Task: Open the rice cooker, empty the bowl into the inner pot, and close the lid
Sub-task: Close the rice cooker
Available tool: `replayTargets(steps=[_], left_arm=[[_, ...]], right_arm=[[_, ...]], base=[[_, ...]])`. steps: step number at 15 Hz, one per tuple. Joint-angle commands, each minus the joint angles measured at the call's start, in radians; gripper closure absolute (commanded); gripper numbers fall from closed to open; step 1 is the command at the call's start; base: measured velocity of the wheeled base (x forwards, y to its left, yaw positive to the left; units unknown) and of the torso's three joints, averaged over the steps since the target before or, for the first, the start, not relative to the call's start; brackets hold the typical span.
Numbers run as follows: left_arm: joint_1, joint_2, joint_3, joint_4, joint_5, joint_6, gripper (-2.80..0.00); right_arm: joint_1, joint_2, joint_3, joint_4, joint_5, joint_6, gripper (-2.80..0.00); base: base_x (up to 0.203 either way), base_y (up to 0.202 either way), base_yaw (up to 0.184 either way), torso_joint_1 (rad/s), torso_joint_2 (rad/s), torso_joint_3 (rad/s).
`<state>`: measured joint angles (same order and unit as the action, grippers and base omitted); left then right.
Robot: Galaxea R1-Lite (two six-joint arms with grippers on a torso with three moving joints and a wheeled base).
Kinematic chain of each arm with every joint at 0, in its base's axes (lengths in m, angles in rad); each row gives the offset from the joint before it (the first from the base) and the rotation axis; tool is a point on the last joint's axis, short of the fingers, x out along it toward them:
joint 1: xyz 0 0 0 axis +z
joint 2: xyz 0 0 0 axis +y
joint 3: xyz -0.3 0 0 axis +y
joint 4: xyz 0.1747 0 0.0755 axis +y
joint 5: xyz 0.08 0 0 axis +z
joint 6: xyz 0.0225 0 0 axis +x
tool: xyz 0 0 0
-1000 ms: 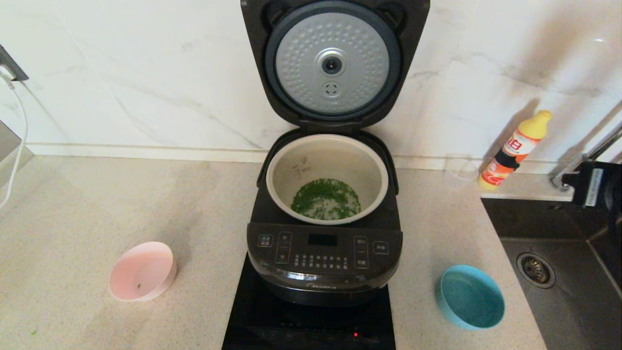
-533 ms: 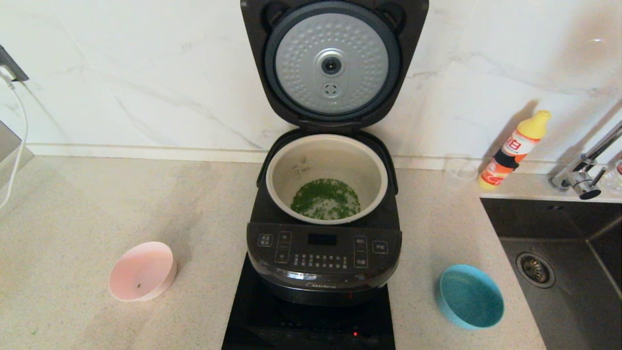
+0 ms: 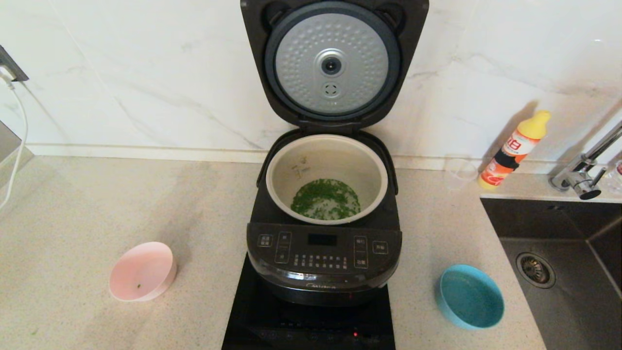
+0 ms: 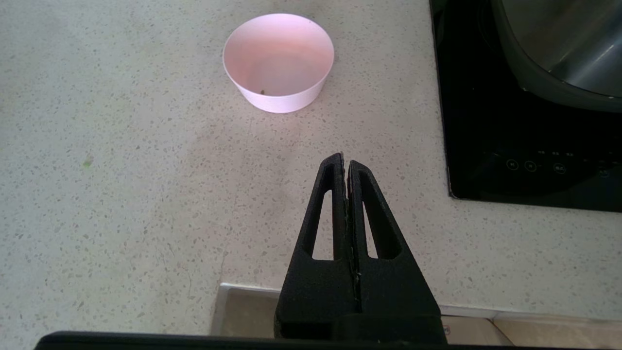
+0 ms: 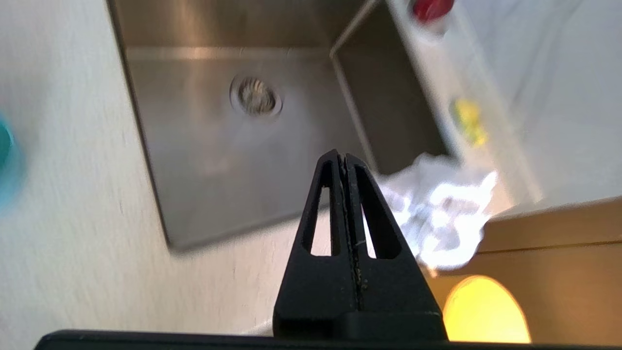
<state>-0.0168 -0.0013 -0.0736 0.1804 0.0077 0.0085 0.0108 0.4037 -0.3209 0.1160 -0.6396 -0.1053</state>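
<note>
The black rice cooker stands on the counter with its lid upright and open, the dimpled silver disc facing me. The cream inner pot holds a layer of green bits. The pale pink bowl sits upright on the counter to the cooker's left, almost empty; it also shows in the left wrist view. My left gripper is shut and empty, above the counter near its front edge, apart from the bowl. My right gripper is shut and empty, above the counter edge by the sink. Neither gripper shows in the head view.
A teal-blue bowl sits right of the cooker. A black induction hob lies under the cooker. A steel sink with a tap is at the right. An orange bottle and a clear cup stand by the wall.
A dark arm part at the far right edge above the sink, seen one second ago, has left the head view. The cooker and bowls have not moved.
</note>
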Motion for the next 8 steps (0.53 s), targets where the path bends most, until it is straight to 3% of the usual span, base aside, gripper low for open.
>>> replayTargets(steps=[1,3,5,6,8], left_arm=[[0.000,0.000,0.000,0.001,0.001,0.000,0.00],[0.000,0.000,0.000,0.001,0.001,-0.001,0.00],[0.000,0.000,0.000,0.001,0.000,-0.001,0.00],[0.000,0.000,0.000,0.001,0.002,-0.001,0.00],[0.000,0.000,0.000,0.001,0.001,-0.001,0.00]], right_arm=[[-0.009,-0.218,0.125,0.001,0.120,-0.001,0.00],[-0.009,-0.367,0.178,0.007,0.356,0.014,0.00],[-0.009,-0.405,0.246,0.004,0.576,0.084,0.00],[-0.009,-0.403,0.266,0.008,0.649,0.078,0.00],[-0.009,-0.404,0.273,0.005,0.663,0.079,0.00]], base=[[0.000,0.000,0.000,0.000,0.00,0.000],[0.000,0.000,0.000,0.000,0.00,0.000],[0.000,0.000,0.000,0.000,0.00,0.000],[0.000,0.000,0.000,0.000,0.00,0.000],[0.000,0.000,0.000,0.000,0.00,0.000]])
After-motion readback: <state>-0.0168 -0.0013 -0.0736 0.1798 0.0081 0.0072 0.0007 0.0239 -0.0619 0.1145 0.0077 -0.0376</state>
